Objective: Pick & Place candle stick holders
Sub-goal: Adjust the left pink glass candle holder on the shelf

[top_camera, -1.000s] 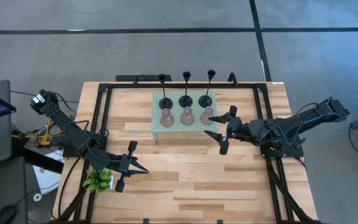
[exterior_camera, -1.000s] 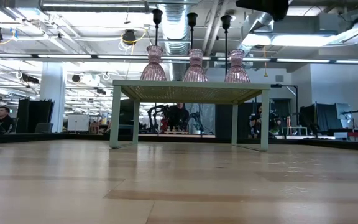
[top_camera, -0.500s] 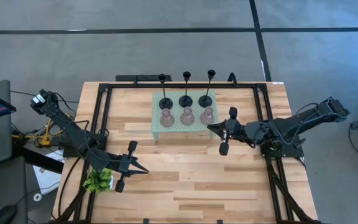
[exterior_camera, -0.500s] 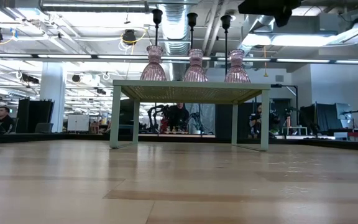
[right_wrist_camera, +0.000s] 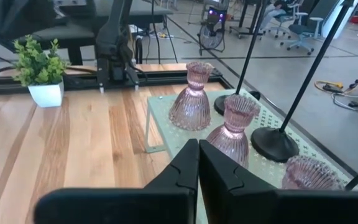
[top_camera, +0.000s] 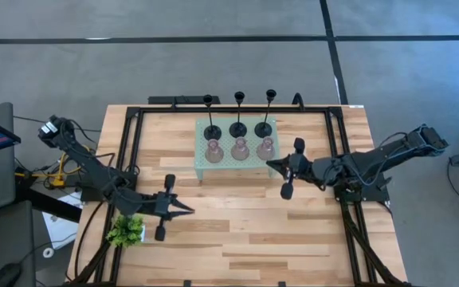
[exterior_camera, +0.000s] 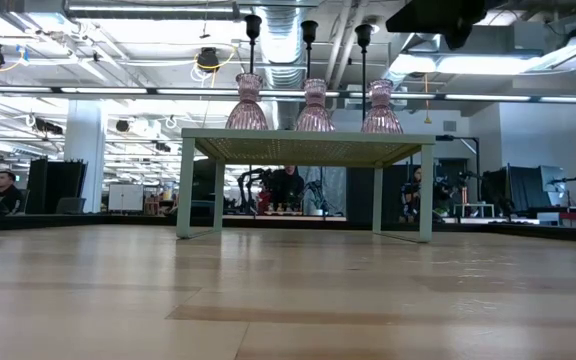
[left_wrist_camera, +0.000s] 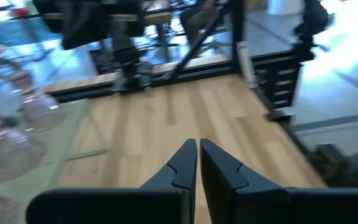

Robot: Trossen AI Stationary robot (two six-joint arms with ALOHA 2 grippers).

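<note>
Three black candle stick holders (top_camera: 238, 127) with thin stems stand in a row at the back of the pale green stand (top_camera: 201, 169). Three pinkish bulb-shaped holders (top_camera: 239, 149) stand in front of them on their bases. My right gripper (top_camera: 270, 163) is shut and empty. It hovers by the stand's right near corner, close to the right-hand pink holder (right_wrist_camera: 236, 127). My left gripper (top_camera: 191, 209) is shut and empty over the table's near left part, next to the plant.
A small green plant (top_camera: 126, 231) in a white pot stands at the near left edge. Black frame rails (top_camera: 134, 143) run along the table's left, right and far sides. Bare wood (top_camera: 245, 231) lies in front of the stand.
My right gripper has shut its fingers on nothing beside the stand's right near corner and has stayed about there. My left gripper has shifted a little toward the table's far side, still shut.
</note>
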